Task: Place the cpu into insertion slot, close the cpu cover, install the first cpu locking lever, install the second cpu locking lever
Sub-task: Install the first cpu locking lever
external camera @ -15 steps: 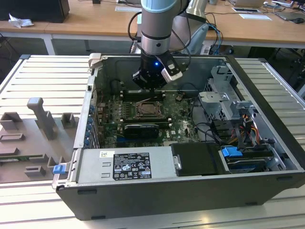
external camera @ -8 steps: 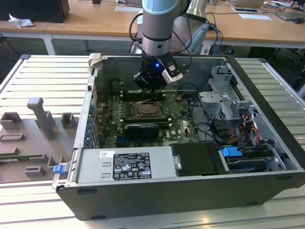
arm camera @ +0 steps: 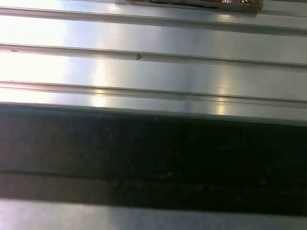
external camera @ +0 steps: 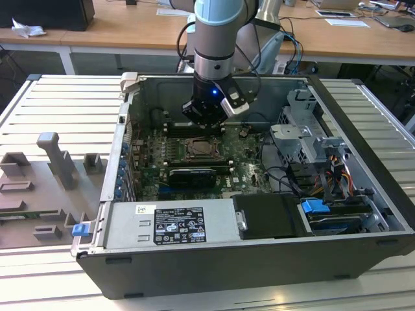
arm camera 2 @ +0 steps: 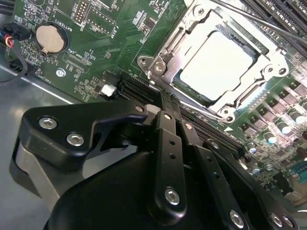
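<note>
While the arm hung inside the open case [external camera: 214, 259], the relation that mattered was a short one: the cpu [external camera: 200, 149] lay just on the near side of the hand [external camera: 205, 122], lower down and towards the case's near wall.

Going from the exterior view's left, a grey jig plate [external camera: 45, 188] rested on the ribbed metal surface [external camera: 58, 103], well apart from the work. The case came next, lying on its side in the middle of the surface, with the green board [external camera: 152, 168] flat on its floor. The hand hovered over the board's far half, close to the case's far wall, and the slot [external camera: 188, 144] sat about mid-board, just beside it. To the right, drive bays [external camera: 305, 136] and cables filled that end of the case.

In the second wrist view, the hand [arm camera 2: 162, 98] had its fingers [arm camera 2: 165, 124] pressed together, and they appeared to pinch nothing. They pointed straight at the nearest side of the slot [arm camera 2: 152, 64], close to it, though I could not tell whether they touched it. Beyond them the cpu [arm camera 2: 216, 64] was seated square in the slot, its pale top showing through the window of the cover [arm camera 2: 276, 60], which seemed to lie flat around it. A coin cell [arm camera 2: 49, 38] sat well off towards the board's edge.

The first wrist view took in bright ribs of the surface [arm camera: 153, 72].
</note>
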Robot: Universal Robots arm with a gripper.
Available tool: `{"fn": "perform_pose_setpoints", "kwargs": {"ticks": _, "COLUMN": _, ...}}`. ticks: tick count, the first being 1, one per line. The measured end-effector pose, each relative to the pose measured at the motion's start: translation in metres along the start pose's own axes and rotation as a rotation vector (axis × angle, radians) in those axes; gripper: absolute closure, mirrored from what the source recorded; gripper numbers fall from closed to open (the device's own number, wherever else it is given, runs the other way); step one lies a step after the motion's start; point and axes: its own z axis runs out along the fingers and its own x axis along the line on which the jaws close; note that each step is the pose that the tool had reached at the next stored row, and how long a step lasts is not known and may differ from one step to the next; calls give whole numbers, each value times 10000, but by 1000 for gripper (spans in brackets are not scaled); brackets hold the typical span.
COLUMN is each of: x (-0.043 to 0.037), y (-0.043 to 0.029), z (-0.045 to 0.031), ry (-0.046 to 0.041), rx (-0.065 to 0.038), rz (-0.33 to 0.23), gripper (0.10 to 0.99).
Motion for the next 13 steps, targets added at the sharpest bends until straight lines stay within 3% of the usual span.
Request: {"fn": "perform_pose_setpoints", "kwargs": {"ticks": 13, "x": -7, "y": 2, "z": 46, "ry": 2, "rx": 33, "rz": -2, "gripper": 980}}
